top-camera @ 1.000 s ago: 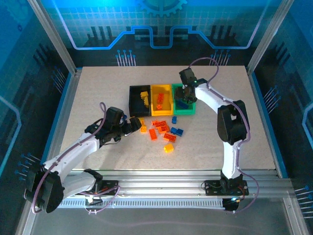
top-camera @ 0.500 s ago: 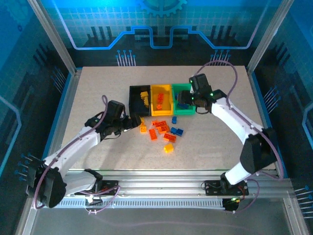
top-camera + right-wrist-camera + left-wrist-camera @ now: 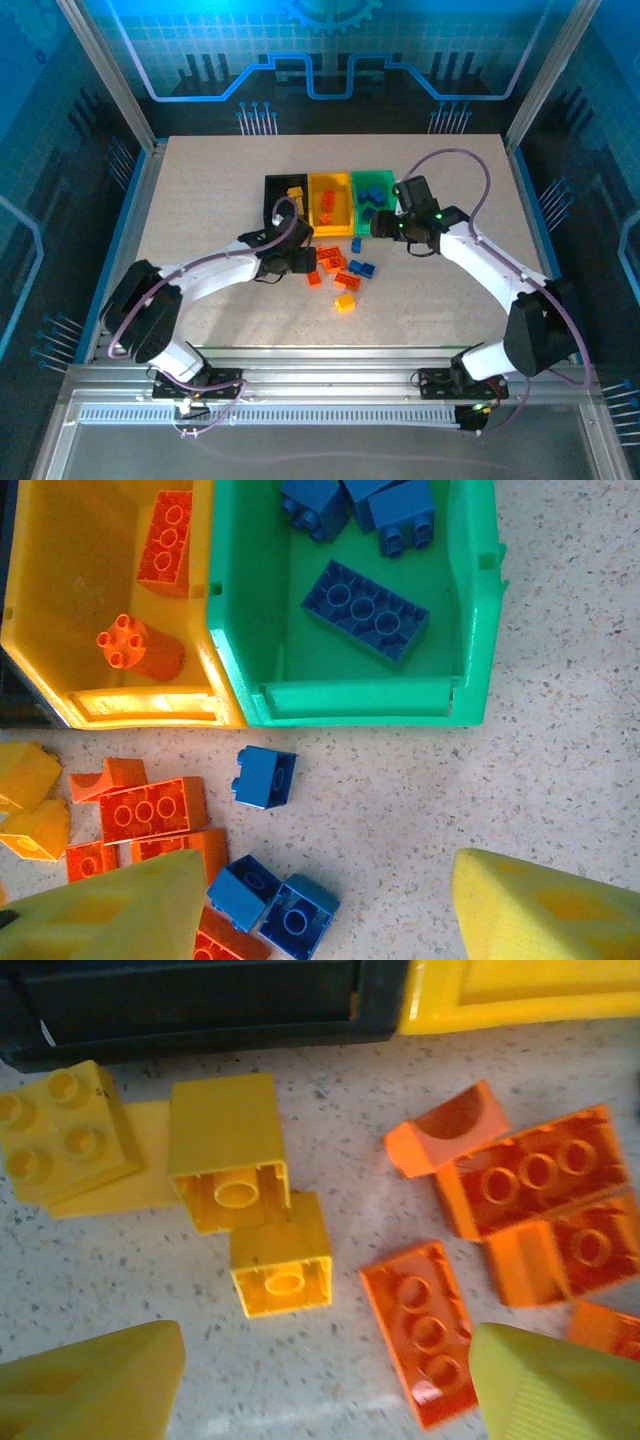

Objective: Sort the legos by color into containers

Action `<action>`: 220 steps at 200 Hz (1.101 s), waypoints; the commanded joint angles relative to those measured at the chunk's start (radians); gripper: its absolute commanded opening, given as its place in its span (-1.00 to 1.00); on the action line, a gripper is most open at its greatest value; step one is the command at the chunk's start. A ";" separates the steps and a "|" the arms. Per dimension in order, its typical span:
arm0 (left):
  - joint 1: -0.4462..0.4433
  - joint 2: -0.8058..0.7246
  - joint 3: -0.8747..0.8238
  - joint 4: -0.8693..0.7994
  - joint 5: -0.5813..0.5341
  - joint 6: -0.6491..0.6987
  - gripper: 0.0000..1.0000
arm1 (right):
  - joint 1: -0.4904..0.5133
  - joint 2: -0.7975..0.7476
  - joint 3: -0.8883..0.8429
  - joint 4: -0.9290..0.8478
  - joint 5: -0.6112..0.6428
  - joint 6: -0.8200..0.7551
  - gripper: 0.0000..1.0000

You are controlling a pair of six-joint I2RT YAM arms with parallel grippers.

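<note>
Left wrist, yellow legos (image 3: 245, 1165) near black container (image 3: 200, 1005)

We see a speckled beige table (image 3: 200, 180) fenced by aluminium posts (image 3: 107, 70), a slotted rail (image 3: 330, 380) in front, blue patterned walls (image 3: 200, 30) behind.

I log a speckled beige table (image 3: 200, 200). Directly on it: the containers (image 3: 350, 702) joined in a row, black, yellow, green; just before them loose legos (image 3: 330, 262), orange, blue, yellow, perhaps a dozen.
</note>
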 commanded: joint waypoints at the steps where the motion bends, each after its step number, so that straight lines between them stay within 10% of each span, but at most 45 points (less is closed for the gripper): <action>1: -0.003 0.033 -0.024 0.090 -0.123 0.056 0.53 | -0.020 -0.034 -0.019 0.017 -0.015 0.009 0.34; 92: -0.012 0.093 -0.160 0.377 -0.100 0.055 0.45 | -0.070 -0.061 -0.042 0.021 -0.039 -0.007 0.33; 220: -0.028 -0.075 -0.303 0.284 -0.003 -0.082 -0.45 | -0.087 -0.065 -0.033 0.003 -0.040 -0.006 0.32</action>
